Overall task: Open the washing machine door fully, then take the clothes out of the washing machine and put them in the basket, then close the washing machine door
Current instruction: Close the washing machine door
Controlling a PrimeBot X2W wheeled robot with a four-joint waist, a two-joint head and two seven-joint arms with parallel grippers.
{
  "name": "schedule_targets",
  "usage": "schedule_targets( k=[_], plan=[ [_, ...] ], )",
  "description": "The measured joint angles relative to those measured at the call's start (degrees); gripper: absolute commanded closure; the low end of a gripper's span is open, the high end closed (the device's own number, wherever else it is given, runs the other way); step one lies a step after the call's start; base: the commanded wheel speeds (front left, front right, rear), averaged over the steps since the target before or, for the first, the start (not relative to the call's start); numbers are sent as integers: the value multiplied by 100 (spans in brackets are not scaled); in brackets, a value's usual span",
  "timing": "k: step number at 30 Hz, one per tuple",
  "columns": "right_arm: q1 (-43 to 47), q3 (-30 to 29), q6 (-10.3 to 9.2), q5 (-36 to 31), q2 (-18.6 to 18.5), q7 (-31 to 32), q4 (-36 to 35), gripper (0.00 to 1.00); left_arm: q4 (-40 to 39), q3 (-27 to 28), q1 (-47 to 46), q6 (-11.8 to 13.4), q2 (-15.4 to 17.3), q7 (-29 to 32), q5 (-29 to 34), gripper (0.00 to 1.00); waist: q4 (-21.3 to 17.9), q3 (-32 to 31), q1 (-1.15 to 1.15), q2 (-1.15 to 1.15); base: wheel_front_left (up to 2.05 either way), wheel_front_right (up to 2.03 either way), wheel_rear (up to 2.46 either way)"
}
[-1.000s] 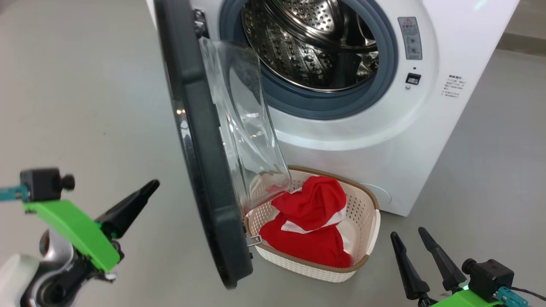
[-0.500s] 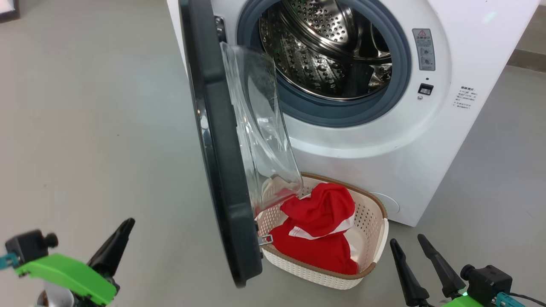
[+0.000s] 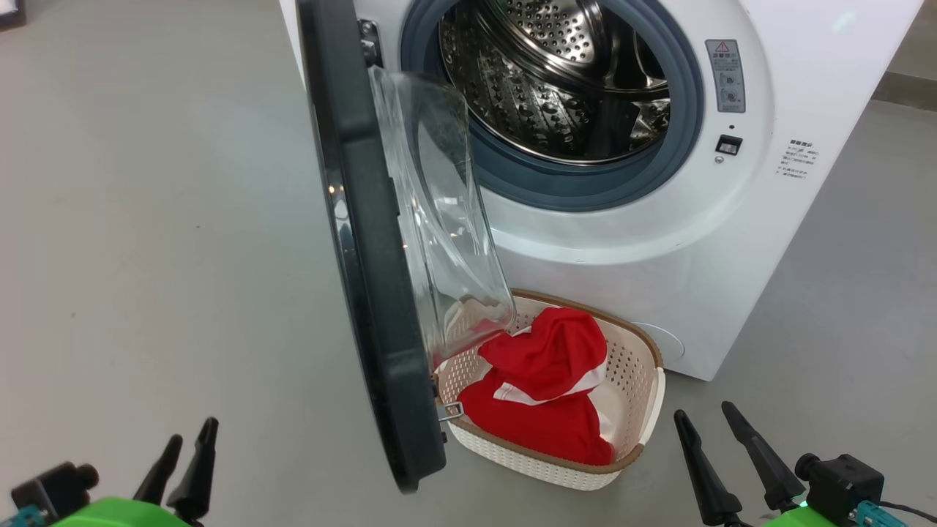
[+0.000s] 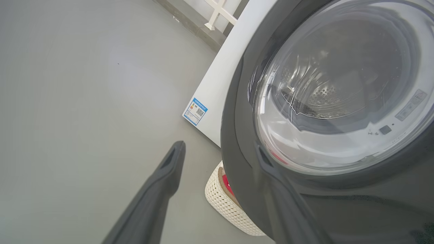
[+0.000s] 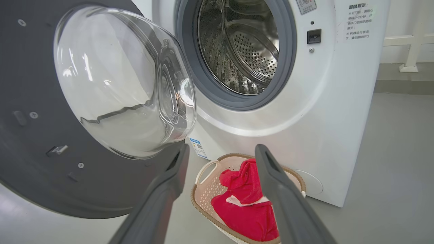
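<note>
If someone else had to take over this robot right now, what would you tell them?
Left gripper: open, empty, outside the washing machine door.
Right gripper: open, empty, near the basket.
The door stands open; the red clothes lie in the basket before the washing machine; its drum looks empty.
Done: door opened, clothes moved. Left: close the door.

We see a door (image 3: 366, 241) of glossy black plastic with a smooth, clear glass bowl (image 3: 439, 219). The drum (image 3: 556, 95) is shiny perforated steel, its gasket (image 3: 585, 187) matt grey rubber, the washer (image 3: 659, 241) smooth white. The clothes (image 3: 549, 348) are soft red cloth, the basket (image 3: 637, 366) perforated cream plastic.
</note>
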Motion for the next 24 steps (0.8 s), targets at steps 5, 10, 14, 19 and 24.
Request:
schedule_targets(
  k=[5, 10, 14, 19, 24],
  plan=[
    [-3, -53, 0, 0, -13, 0, 0, 0, 103, 597, 194, 4, -366, -55, 868, 0, -40, 17, 0, 0, 0, 0, 0],
    [-11, -133, 0, 0, -25, 0, -1, 0, -221, 1266, 485, 82, -772, -55, 2280, 0, -68, 41, 0, 0, 0, 0, 0],
    [-31, -205, 0, 0, -33, 0, -5, 0, -559, 1751, 760, 116, -1149, -55, 3286, 0, -82, 49, 0, 0, 0, 0, 0],
    [-31, -227, 0, 0, -34, 0, -8, 0, -998, 2281, 998, 123, -1506, -55, 4330, 0, -104, 15, 0, 0, 0, 0, 0],
    [-26, -314, 0, 0, -34, 0, -37, 0, -1412, 2615, 1207, 104, -1769, -55, 5183, 0, -134, -42, 0, 0, 0, 0, 0]
  ],
)
